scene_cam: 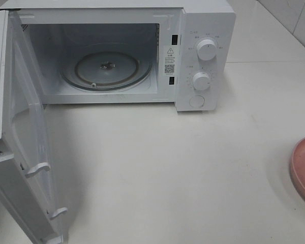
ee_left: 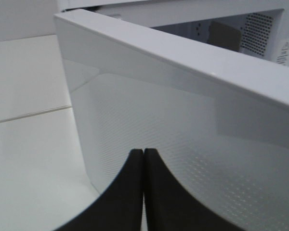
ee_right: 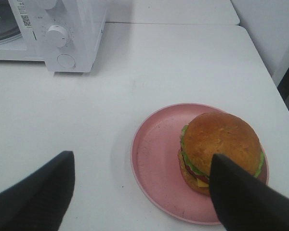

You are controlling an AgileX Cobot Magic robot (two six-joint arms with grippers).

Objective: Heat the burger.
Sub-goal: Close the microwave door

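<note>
Microwave door (scene_cam: 28, 137) open, turntable (scene_cam: 105, 70) bare. Right gripper (ee_right: 139, 192) spread above burger (ee_right: 220, 150), off-centre on pink plate (ee_right: 154, 159): risk clipping plate, toppling bun. Left gripper (ee_left: 143, 159) pressed together beside door.

A round burger with a glossy golden-brown bun, green lettuce frill and reddish filling (ee_right: 220, 149) sits off-centre on a round pink plate (ee_right: 156, 159) on the white tabletop (ee_right: 173, 62). The right arm's black claw (ee_right: 142, 192) hangs above with its two fingers spread wide apart, one finger (ee_right: 245, 197) overlapping the burger's edge in the frame, the other over bare tabletop. Well apart stands a white microwave oven (ee_right: 62, 29), its two round knobs and button visible.
</note>
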